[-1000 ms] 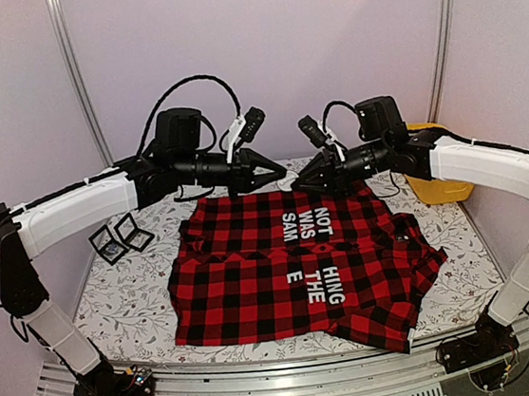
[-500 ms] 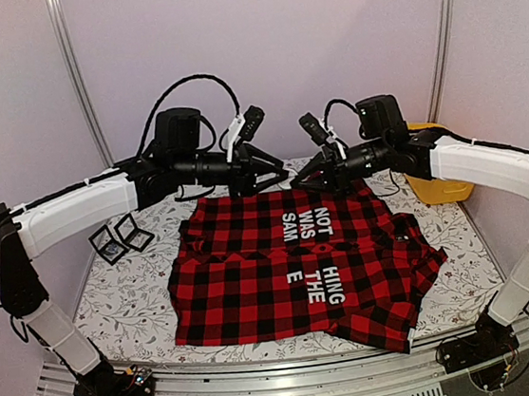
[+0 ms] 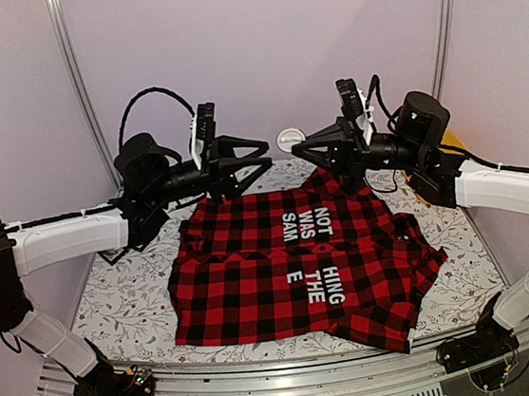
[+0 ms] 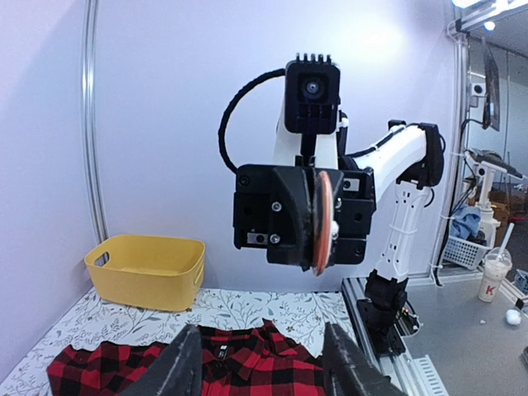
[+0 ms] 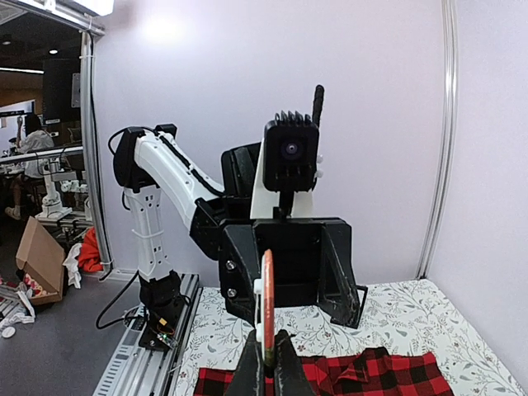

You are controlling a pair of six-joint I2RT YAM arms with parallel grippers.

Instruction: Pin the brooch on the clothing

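Right wrist view: brooch (image 5: 266,289) edge-on, face unseen, clamped in right end effector (image 5: 266,345); left end effector (image 4: 262,330) apart.

left tool (image 3: 266,154) open, right tool (image 3: 297,148) pinched

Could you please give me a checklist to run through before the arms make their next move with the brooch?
1. Is the brooch secure in the right gripper: ok, shut on its rim.
2. Is the left gripper open: ok.
3. Do both grippers face each other: ok.
4. Is the brooch unfastened: cannot tell.
5. Is the shirt spread out: ok, near right corner rumpled.
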